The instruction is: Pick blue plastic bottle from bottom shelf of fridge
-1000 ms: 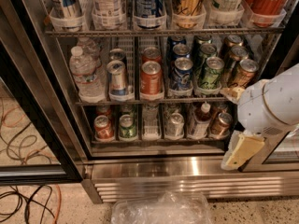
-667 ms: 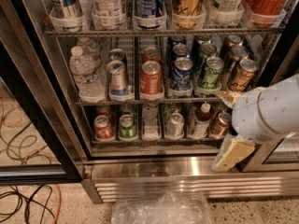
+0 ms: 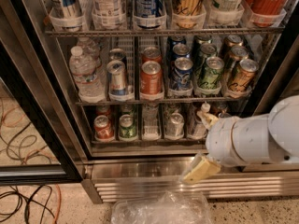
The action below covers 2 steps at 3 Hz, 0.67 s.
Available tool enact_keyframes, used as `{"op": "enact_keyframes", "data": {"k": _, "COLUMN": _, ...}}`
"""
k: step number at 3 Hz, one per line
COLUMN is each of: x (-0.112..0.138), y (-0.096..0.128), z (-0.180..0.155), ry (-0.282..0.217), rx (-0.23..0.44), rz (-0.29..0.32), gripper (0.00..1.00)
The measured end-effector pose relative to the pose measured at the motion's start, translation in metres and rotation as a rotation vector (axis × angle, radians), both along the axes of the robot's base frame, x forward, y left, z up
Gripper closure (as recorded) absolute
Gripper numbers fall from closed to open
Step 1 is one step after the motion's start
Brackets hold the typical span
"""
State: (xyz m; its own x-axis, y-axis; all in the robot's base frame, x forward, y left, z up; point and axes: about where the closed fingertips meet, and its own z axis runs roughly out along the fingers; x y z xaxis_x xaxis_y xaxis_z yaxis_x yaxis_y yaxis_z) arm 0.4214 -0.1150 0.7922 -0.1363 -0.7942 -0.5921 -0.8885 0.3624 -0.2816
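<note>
The fridge (image 3: 140, 169) stands open in front of me. The bottom shelf (image 3: 140, 139) holds a red can (image 3: 103, 127), a green can (image 3: 126, 126), a silver can (image 3: 175, 125) and the blue plastic bottle (image 3: 198, 124), which has a white cap and dark contents, in a lane to the right. My gripper (image 3: 204, 144) is on a white arm at the lower right, just in front of and right of the bottle. It is open: one beige finger (image 3: 209, 119) is beside the bottle, the other (image 3: 198, 170) hangs over the steel base. The arm hides the bottle's right side.
The middle shelf holds a clear water bottle (image 3: 86, 76) and several cans (image 3: 151, 78). A black door frame (image 3: 32, 111) stands to the left. Cables (image 3: 23, 204) lie on the floor at the left. A crumpled clear plastic bag (image 3: 161, 209) lies below the grille.
My arm and gripper have moved left, closer to the bottle, and now cover the rightmost lane of the bottom shelf. The cans and bottle have not moved.
</note>
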Motion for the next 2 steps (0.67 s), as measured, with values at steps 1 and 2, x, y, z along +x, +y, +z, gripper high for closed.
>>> {"op": "enact_keyframes", "data": {"k": 1, "x": 0.0012, "y": -0.0011, "z": 0.0017, "ry": -0.003, "rx": 0.000, "rz": -0.002, "gripper": 0.00}}
{"op": "enact_keyframes", "data": {"k": 2, "x": 0.0015, "y": 0.0027, "z": 0.0010, "ry": -0.006, "rx": 0.054, "rz": -0.017, "gripper": 0.00}}
